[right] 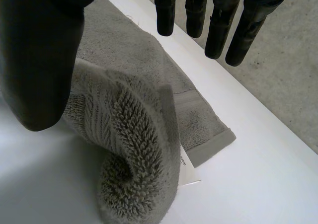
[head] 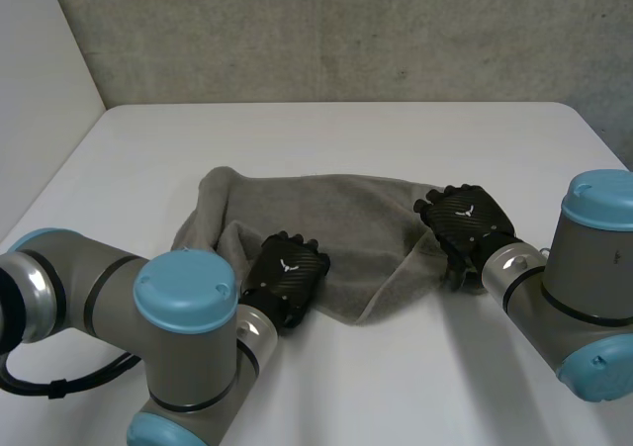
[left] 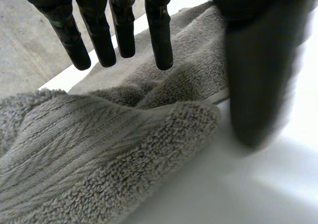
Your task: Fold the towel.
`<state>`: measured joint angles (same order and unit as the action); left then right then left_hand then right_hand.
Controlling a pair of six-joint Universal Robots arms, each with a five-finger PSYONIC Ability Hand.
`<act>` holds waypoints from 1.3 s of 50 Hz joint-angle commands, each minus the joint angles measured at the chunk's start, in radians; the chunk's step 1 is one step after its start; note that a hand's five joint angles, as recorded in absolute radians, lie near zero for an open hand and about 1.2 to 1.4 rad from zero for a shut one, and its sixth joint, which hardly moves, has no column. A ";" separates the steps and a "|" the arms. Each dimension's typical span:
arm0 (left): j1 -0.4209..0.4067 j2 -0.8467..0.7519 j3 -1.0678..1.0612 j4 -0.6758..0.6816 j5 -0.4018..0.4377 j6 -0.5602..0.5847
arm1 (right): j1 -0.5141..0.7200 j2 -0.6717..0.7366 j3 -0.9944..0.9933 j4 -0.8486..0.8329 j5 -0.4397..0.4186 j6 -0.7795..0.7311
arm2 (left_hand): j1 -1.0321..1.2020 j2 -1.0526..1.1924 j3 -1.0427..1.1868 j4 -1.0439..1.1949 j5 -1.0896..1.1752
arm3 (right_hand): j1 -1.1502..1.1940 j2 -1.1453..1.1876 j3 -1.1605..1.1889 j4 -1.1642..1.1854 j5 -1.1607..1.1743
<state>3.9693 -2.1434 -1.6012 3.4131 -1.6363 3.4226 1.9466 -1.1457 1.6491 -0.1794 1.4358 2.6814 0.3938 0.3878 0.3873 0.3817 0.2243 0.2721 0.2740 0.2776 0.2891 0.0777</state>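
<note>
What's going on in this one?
A two-armed robot is working on a grey terry towel that lies crumpled, not yet folded, on the white table. The left hand is over the towel's near left edge. The right hand is at its right end, where the cloth curls into a roll. In each wrist view the hand is open, with straight fingers and the thumb standing apart, so neither hand grips the towel.

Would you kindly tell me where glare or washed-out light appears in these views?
Head view: soft, even light, with a mild sheen on the left arm's blue cap. Left wrist view: the table beside the towel glows nearly blank white. Right wrist view: the table is near-white right of the towel, but shaded grey at lower left.
</note>
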 commanded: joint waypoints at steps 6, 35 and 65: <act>0.022 -0.010 -0.005 0.026 -0.013 0.009 | 0.000 0.006 0.005 0.000 0.000 -0.003 | 0.127 0.133 0.134 0.140 0.122 | -0.064 -0.066 -0.069 -0.081 -0.044; 0.257 0.209 -0.177 0.026 0.016 0.015 | -0.002 0.053 -0.015 0.009 0.000 -0.052 | 0.618 0.624 0.625 0.630 0.613 | 0.127 0.125 0.121 0.110 0.147; 0.570 0.283 -0.330 0.015 0.303 0.227 | 0.000 0.064 -0.006 0.011 0.020 -0.106 | 0.480 0.486 0.487 0.492 0.475 | 0.289 0.287 0.283 0.271 0.308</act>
<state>4.5513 -1.8656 -1.9154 3.4277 -1.3622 3.6534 1.9468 -1.0843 1.6407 -0.1699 1.4572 2.5757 0.8770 0.8815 0.8850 0.8791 0.7033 0.4879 0.4985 0.4961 0.4981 0.3319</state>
